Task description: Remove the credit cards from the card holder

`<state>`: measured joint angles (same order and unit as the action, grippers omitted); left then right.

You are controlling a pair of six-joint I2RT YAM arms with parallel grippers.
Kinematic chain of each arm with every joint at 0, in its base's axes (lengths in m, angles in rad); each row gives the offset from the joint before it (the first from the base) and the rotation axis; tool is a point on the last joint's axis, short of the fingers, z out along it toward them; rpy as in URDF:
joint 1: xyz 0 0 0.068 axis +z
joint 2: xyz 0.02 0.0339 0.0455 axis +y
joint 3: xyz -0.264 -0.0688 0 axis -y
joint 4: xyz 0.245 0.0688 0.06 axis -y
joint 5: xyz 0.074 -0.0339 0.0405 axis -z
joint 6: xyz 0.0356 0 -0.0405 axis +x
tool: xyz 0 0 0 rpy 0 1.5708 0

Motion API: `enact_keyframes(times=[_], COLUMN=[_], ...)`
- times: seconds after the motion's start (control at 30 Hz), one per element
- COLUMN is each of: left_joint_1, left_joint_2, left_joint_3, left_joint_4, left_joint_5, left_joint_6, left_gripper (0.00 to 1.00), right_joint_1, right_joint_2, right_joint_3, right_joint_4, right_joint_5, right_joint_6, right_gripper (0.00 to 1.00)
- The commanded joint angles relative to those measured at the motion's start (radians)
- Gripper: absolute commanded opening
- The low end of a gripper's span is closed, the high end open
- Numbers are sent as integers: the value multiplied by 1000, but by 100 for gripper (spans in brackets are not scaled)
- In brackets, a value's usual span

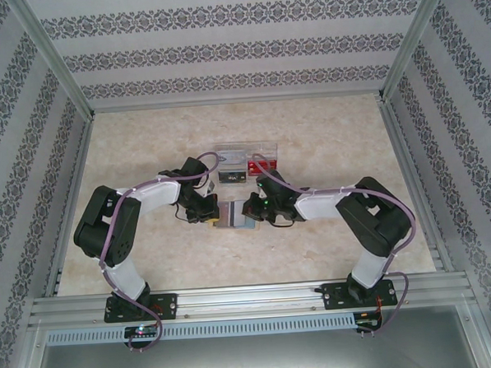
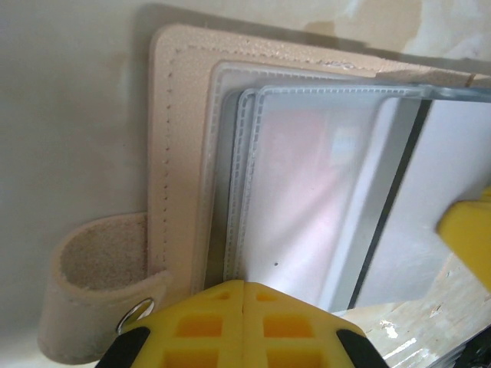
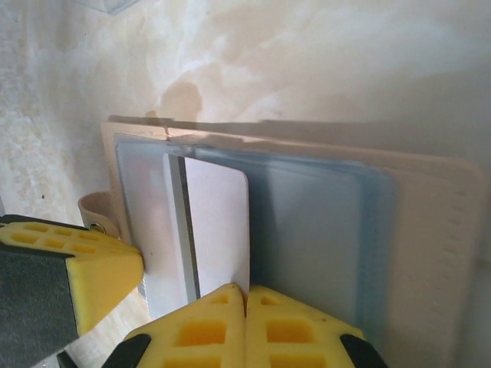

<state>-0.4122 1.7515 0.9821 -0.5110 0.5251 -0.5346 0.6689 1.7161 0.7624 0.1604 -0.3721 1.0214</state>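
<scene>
The card holder (image 1: 233,215) lies open on the table between both grippers, tan outside (image 2: 180,138) with grey-blue clear sleeves (image 3: 322,230). A pale credit card (image 3: 219,222) with a dark stripe sticks partway out of a sleeve. My right gripper (image 3: 247,290) is shut on this card's near edge and sits at the holder's right side (image 1: 253,210). My left gripper (image 2: 244,285) is shut on the stitched edge of a sleeve, at the holder's left side (image 1: 212,212). A red credit card (image 1: 263,164) lies in the clear tray behind.
The clear plastic tray (image 1: 244,149) stands just behind the holder, with a dark item (image 1: 229,176) in it. The holder's tan strap loop (image 2: 96,284) with a metal ring lies beside my left fingers. Patterned walls enclose the marbled table.
</scene>
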Motion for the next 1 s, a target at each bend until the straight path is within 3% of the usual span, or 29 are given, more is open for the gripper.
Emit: enact_keyframes(times=[0.0,0.27,0.4,0.7,0.87,0.97], left_joint_1=[-8,-8,-8,-3,15,19], left_joint_2=[23,8,-21,-206,-330,-404], left_joint_3=[4,14,33,68,50,26], left_joint_4=[-38,-47,-59,-85,-115,-119], left_joint_5=[-64,-65,-69,-199,-307,-348], left_joint_6=[8,15,15,-18,-56,-73], left_gripper=[4,4,6,49,92,100], right_joint_1=[-36,-87,-92,-92,-83,-83], right_joint_2=[-42,-183,-258,-209,-159,-125], right_joint_3=[-40,-84,1,414,576,646], right_joint_4=[-50,-74,-225,-667,-725,-718], right_joint_5=[20,-5,15,117,201,215], right_joint_6=[-57,-141,-260,-695,-1007,-1156], right_gripper=[1,0,0,0,0,0])
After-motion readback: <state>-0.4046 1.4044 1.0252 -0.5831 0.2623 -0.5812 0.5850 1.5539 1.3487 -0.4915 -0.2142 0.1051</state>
